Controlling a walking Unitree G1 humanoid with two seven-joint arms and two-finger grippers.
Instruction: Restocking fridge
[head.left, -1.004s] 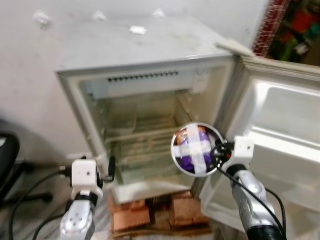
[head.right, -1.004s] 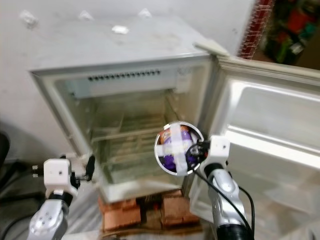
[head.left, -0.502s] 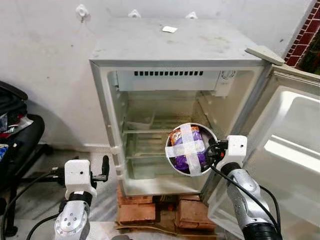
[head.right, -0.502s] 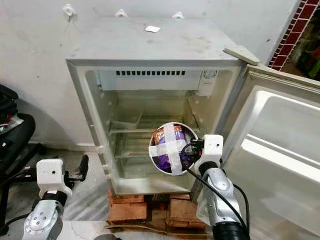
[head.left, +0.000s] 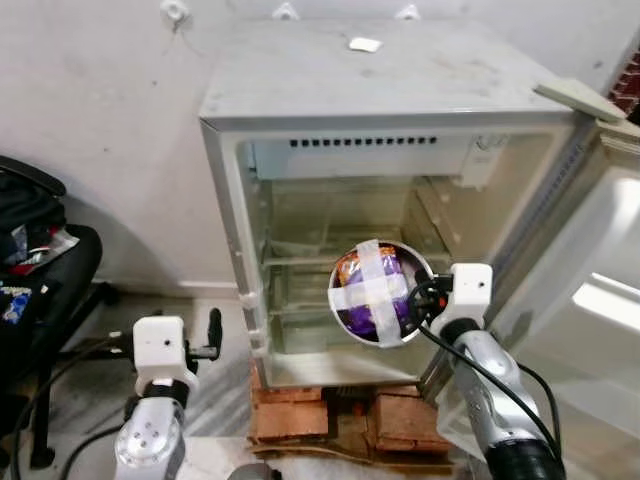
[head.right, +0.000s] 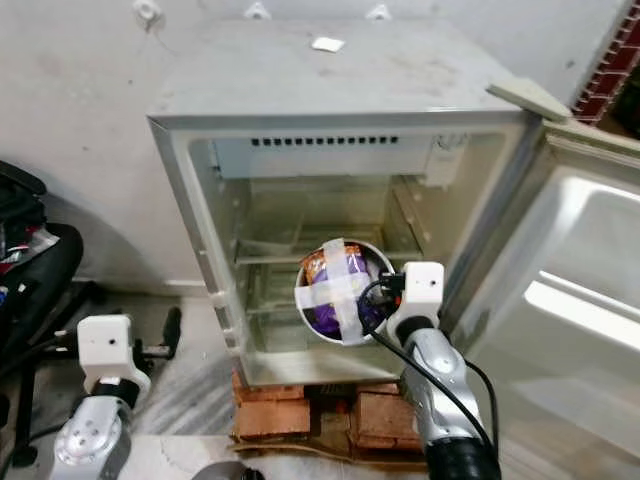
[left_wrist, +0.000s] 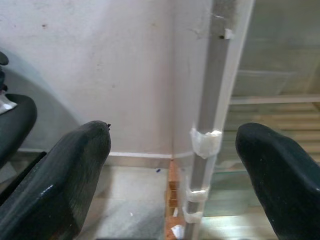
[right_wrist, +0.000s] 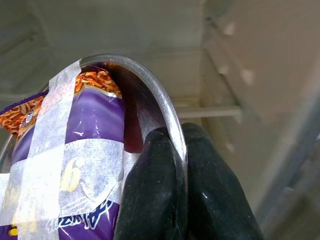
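Black fingers of the right gripper pinch the thin rim of a steel bowl, taped over a purple noodle packet, before the open fridge; light, rigid, probably slippery there. The left gripper hangs spread.

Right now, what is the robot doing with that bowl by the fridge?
The robot stands facing a small fridge whose door is swung wide open. Its right gripper pinches the rim of a metal bowl, one finger inside and one outside. A purple packet is taped into the bowl with white tape. The bowl hangs in front of the fridge's lower shelves, not yet set down inside. The left gripper is open and holds nothing, low beside the fridge's left edge.
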